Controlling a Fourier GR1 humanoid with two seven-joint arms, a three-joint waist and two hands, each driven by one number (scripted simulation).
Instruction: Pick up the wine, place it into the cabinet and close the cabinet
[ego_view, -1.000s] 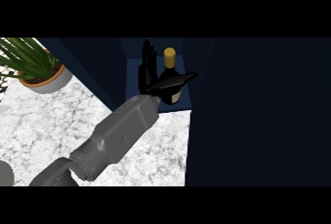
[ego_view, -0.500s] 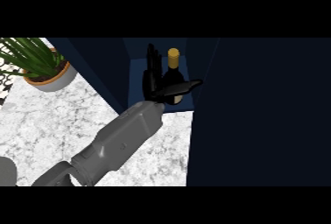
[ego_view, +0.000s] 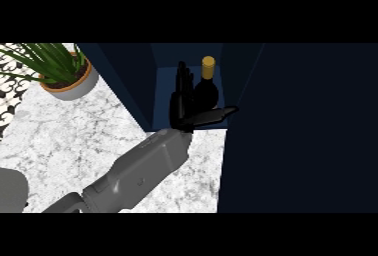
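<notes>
Left hand (ego_view: 182, 111) open beside the wine bottle (ego_view: 207, 89) inside the cabinet (ego_view: 167, 62).
Fingers (ego_view: 181, 82) are straight and pressed together. The bottle stands upright just right of them, with the thumb (ego_view: 214, 116) splayed across its near side.

Counter (ego_view: 66, 145): white-grey marble top, fills the lower left of the head view. Potted plant (ego_view: 68, 80) stands on it at the far left, upright, in a grey pot with a tan rim and long green leaves. Dark blue cabinet (ego_view: 303, 125) sits along the counter's right side and takes the whole right half. Its compartment is open, lighter blue inside. Wine bottle (ego_view: 207, 89) stands upright in that compartment: dark glass, gold cap, nearer the right wall, base hidden. Plant pot sits just beside the cabinet's slanting left panel.
</notes>
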